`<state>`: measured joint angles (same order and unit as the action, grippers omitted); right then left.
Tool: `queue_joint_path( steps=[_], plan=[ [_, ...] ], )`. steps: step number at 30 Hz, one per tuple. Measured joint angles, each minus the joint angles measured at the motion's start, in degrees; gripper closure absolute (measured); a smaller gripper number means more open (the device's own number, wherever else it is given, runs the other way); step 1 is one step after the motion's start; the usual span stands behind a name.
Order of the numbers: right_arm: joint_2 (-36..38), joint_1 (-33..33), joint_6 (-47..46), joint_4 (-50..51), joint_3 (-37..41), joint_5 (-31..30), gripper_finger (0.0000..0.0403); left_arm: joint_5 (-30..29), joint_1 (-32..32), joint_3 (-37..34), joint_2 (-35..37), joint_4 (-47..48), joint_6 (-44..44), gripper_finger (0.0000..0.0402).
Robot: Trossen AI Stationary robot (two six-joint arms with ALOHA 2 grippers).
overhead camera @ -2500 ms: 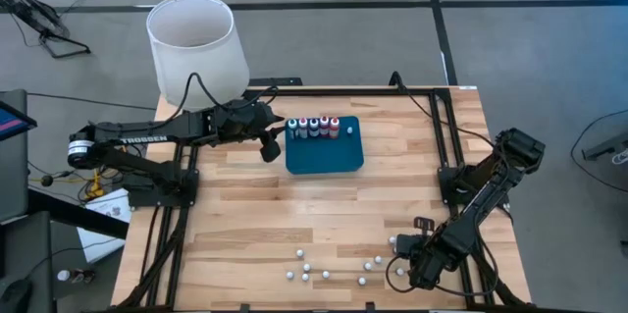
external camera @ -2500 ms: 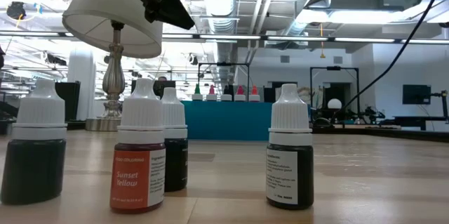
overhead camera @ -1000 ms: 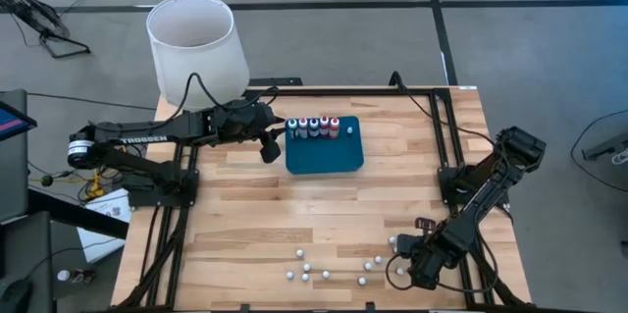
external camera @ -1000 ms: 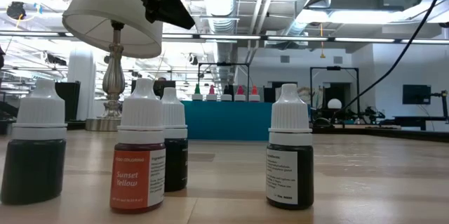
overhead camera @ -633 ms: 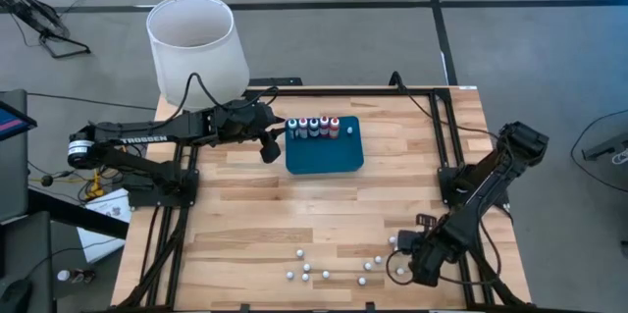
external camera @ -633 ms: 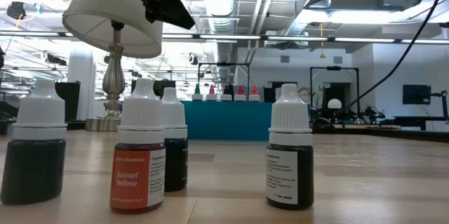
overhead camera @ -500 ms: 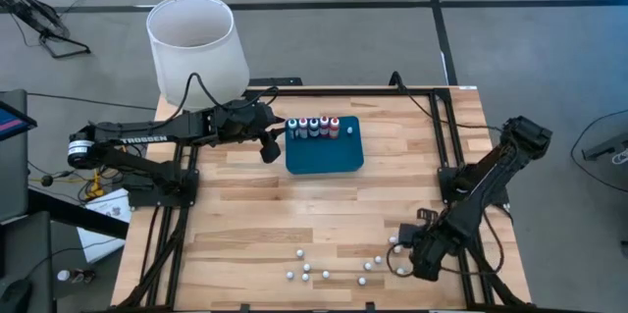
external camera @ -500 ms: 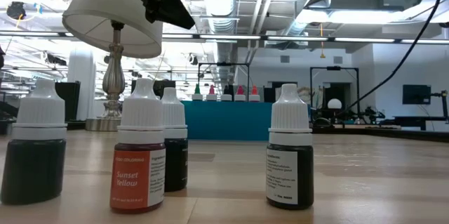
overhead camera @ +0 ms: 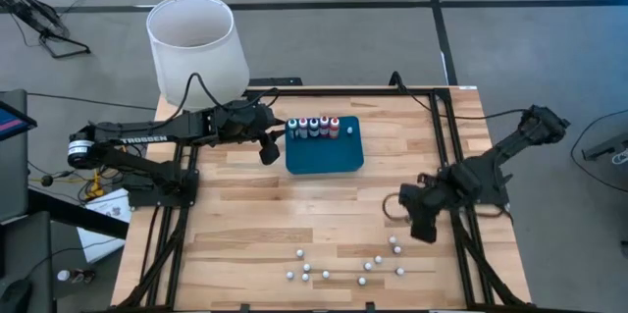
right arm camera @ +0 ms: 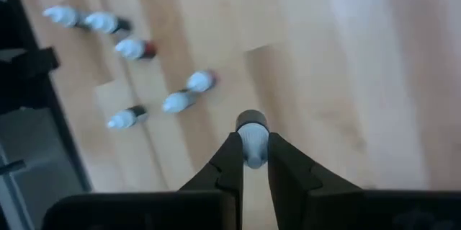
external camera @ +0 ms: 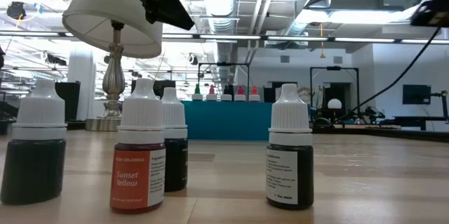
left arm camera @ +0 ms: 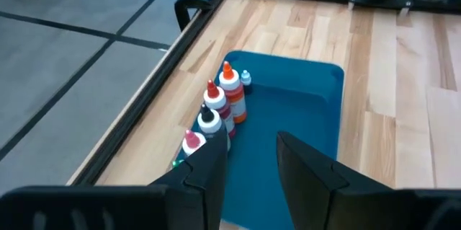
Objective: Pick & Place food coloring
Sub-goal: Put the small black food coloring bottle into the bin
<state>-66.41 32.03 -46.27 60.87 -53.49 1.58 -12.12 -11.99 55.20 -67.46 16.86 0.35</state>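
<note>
1. The right gripper [right arm camera: 248, 159] is pinching a small white-capped bottle [right arm camera: 251, 135] of food coloring between its two nearly closed fingers [right arm camera: 230, 161], gripping it by the cap, well clear of the wood.
2. In the high view this right gripper [overhead camera: 424, 213] is hanging over the table [overhead camera: 324, 215] on the near-right side of the teal tray [overhead camera: 325, 151], well apart from it.
3. Loose bottles [overhead camera: 345, 266] are standing scattered on the wood nearer the front edge than the tray; from the right wrist view several of them [right arm camera: 140, 48] are showing as white caps below the gripper.
4. In the low view four of these bottles are standing upright close to the lens, one with an orange body [external camera: 138, 155] labelled Sunset Yellow, and a dark one [external camera: 290, 156] apart from the rest.
5. The left gripper [overhead camera: 270, 146] is hovering just beside the tray's left edge, its fingers [left arm camera: 205, 172] standing partly apart and gripping nothing.
6. A row of coloured bottles [overhead camera: 312, 127] is standing upright along the tray's far edge; one more small cap [overhead camera: 349, 130] is sitting at the row's right end.
7. A white lampshade [overhead camera: 194, 48] is standing beyond the tray, off the table's far-left corner.
</note>
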Motion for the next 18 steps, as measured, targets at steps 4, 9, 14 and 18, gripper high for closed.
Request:
queue_joint_path(
  steps=[4, 9, 14, 18],
  plan=[
    [1.38, -7.38, 7.32, 1.82, -0.02, 0.07, 0.0370, 0.33, 0.00, 0.00, 0.00, 1.56, -0.24, 0.0288],
    [1.48, -17.53, 19.58, 2.71, -1.76, 0.61, 0.0372, 1.35, 0.02, 0.00, 0.00, 4.17, -2.46, 0.0288],
    [0.53, -28.62, 30.88, 2.83, -4.72, 0.10, 0.0367, 2.85, 0.02, 0.00, 0.00, 6.17, -4.11, 0.0288],
    [-3.20, -36.16, 40.90, 3.18, -8.76, 0.06, 0.0371, 2.85, 0.02, 0.00, 0.00, 7.49, -5.47, 0.0288]
  ],
)
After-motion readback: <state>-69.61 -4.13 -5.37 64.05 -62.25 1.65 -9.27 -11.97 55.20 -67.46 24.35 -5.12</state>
